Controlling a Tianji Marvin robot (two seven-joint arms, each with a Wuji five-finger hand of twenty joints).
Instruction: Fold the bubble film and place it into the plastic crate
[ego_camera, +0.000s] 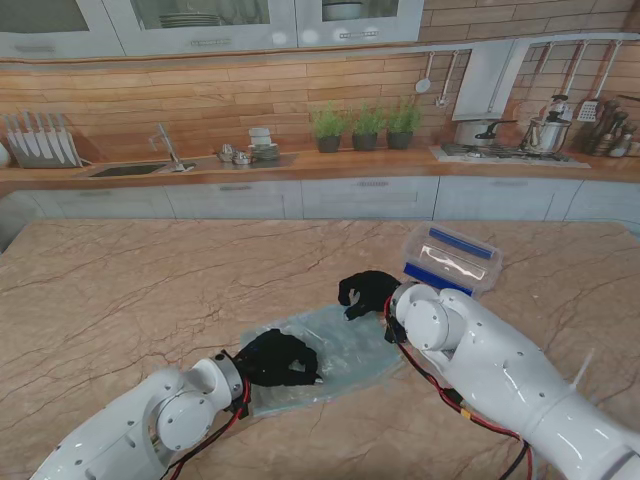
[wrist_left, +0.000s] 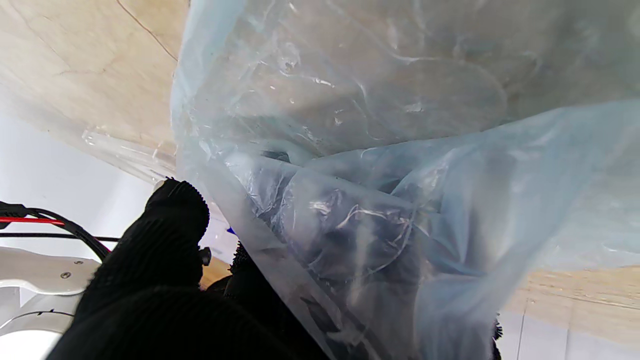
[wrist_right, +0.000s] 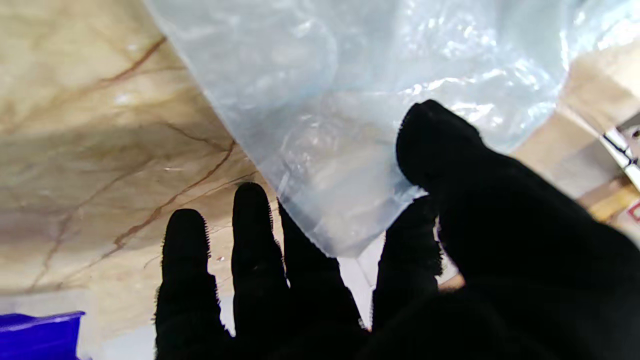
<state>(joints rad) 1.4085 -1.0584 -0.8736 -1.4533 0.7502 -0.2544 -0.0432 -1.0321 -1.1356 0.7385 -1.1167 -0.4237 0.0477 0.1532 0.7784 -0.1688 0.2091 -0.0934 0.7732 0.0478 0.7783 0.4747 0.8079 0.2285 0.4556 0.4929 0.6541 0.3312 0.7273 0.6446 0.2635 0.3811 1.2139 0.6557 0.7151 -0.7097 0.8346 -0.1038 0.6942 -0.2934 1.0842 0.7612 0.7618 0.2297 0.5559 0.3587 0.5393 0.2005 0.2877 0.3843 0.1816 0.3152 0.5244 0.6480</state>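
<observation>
The bubble film (ego_camera: 345, 352) is a pale blue, see-through sheet lying crumpled on the marble table between my two hands. My left hand (ego_camera: 280, 358) rests on its near left part. In the left wrist view a fold of the bubble film (wrist_left: 380, 150) drapes over the curled fingers, which show dark through it, and the thumb (wrist_left: 170, 225) stays outside. My right hand (ego_camera: 368, 293) hovers at the sheet's far right corner. There the film's corner (wrist_right: 340, 190) lies between the thumb (wrist_right: 440, 145) and the spread fingers (wrist_right: 250, 230). The clear plastic crate (ego_camera: 452, 258) with blue handles stands just beyond the right hand.
The marble table (ego_camera: 150, 290) stretches wide to the left and far side. A blue part of the crate (wrist_right: 35, 330) shows at the edge of the right wrist view. A kitchen counter with sink, plants and pots runs along the back wall.
</observation>
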